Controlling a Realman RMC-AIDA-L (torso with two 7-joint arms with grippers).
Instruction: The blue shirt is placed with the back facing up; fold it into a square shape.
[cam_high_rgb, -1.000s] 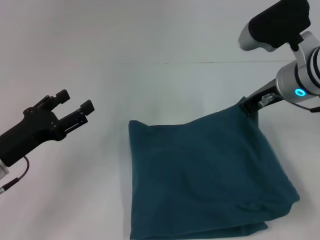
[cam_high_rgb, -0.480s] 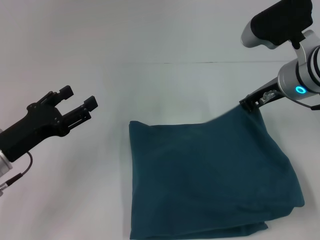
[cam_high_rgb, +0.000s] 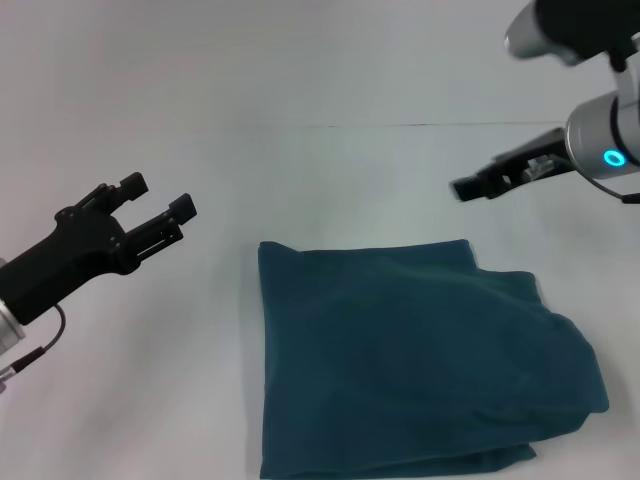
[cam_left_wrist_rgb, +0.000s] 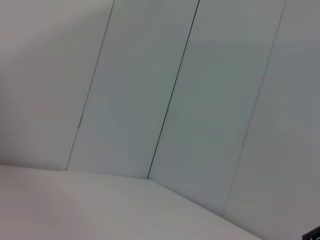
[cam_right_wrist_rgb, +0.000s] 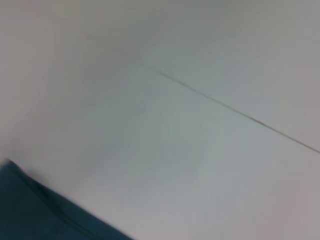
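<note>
The dark teal-blue cotton shirt (cam_high_rgb: 420, 360) lies folded, roughly square, on the white desk (cam_high_rgb: 200, 400). The right gripper (cam_high_rgb: 462, 187) hovers above it, its fingers' state unclear. The left gripper (cam_high_rgb: 160, 197) hangs aside, fingers spread, empty.

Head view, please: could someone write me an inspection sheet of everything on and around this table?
Surface: white table, bare apart from the shirt.
Job's things: blue shirt lies folded, roughly square, right side rumpled; no lettering seen.
Clutter: nothing seen.
Grippers: left tool open, held above the table left of the shirt, touching nothing; right tool above the shirt's far right corner, holding nothing.
Cables: thin dark cable beside the left arm.
Surroundings: plain pale wall, panel seams in the left wrist view.
</note>
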